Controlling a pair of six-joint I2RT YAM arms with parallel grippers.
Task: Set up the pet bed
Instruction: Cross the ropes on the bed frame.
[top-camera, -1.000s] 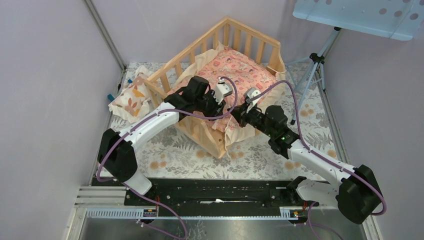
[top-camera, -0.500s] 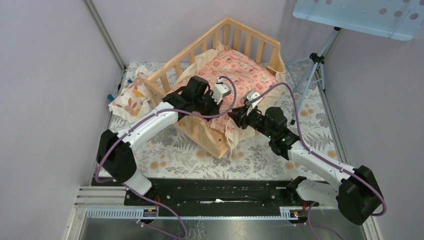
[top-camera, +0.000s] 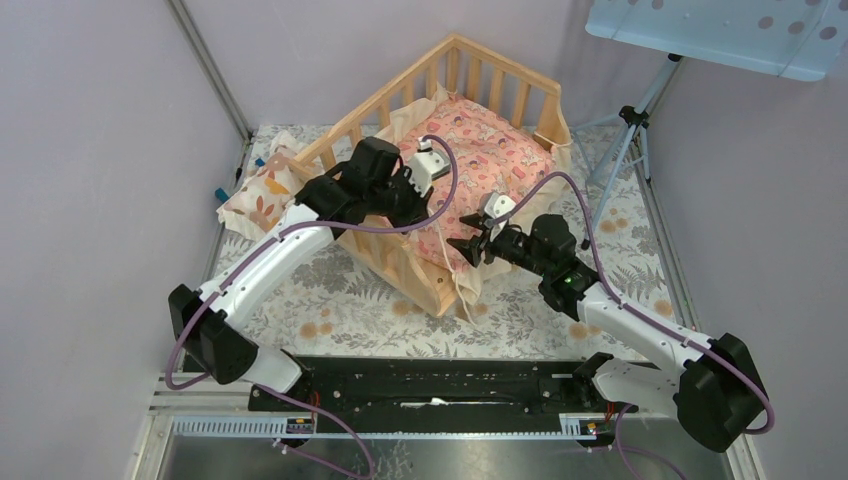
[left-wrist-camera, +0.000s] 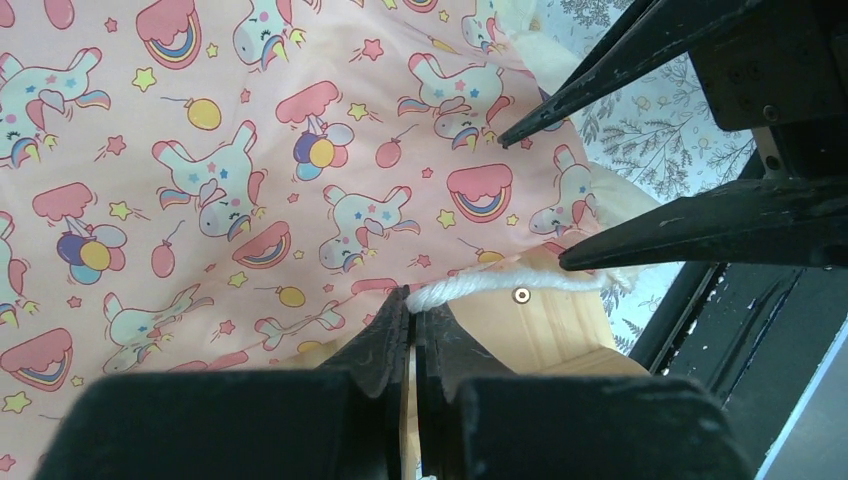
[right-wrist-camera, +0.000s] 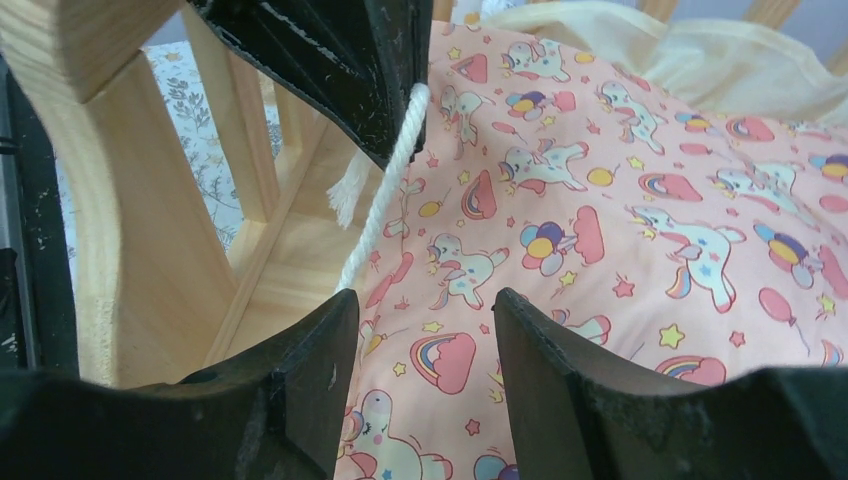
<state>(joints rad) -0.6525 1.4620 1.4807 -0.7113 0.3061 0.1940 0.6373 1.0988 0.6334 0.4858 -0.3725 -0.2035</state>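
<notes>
Left wrist view shows the left pincer (left-wrist-camera: 412, 320) closed on a white cord (left-wrist-camera: 470, 287) by the pink unicorn-print cushion (left-wrist-camera: 200, 180), the right pincer (left-wrist-camera: 530, 203) open and empty, while the light natural-wood pet bed (top-camera: 437, 295) on the floral desk (top-camera: 330, 310) looks rigid, best held by a rail.

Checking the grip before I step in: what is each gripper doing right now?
Left gripper: closed on the white cord.
Right gripper: open, holding nothing.

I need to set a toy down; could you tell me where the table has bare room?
Bare floral cloth lies between the pet bed and the arm bases, and right of the bed toward the tripod. Crowded: pillow at far left; left gripper, holding a white cord, and right gripper over the cushion.
</notes>
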